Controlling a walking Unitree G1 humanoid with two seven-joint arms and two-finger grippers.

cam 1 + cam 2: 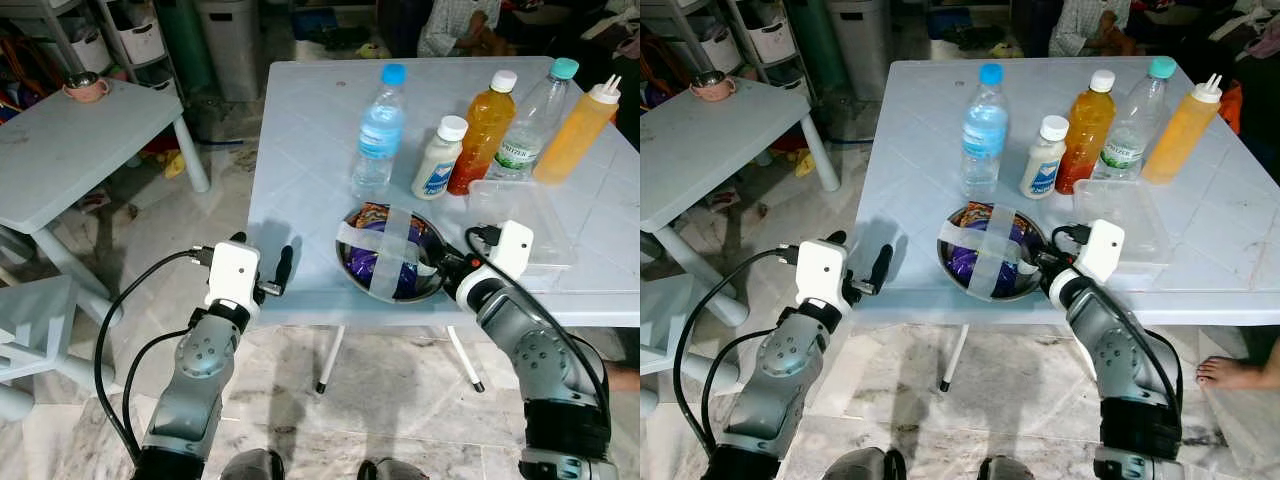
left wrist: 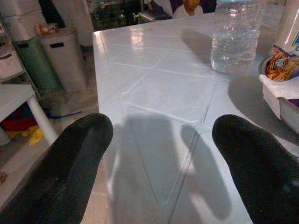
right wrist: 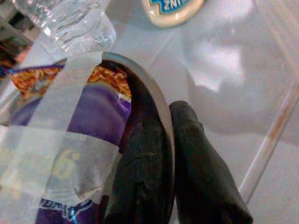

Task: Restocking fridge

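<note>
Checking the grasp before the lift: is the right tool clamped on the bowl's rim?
Yes, the right tool has one finger inside and one outside the metal bowl's rim, pinching it.

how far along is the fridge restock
Early. Nothing looks put away: the water bottle, juice bottle and white bottle stand on the table. The right gripper pinches the taped bowl rim; the left gripper hovers open at the table edge.
</note>
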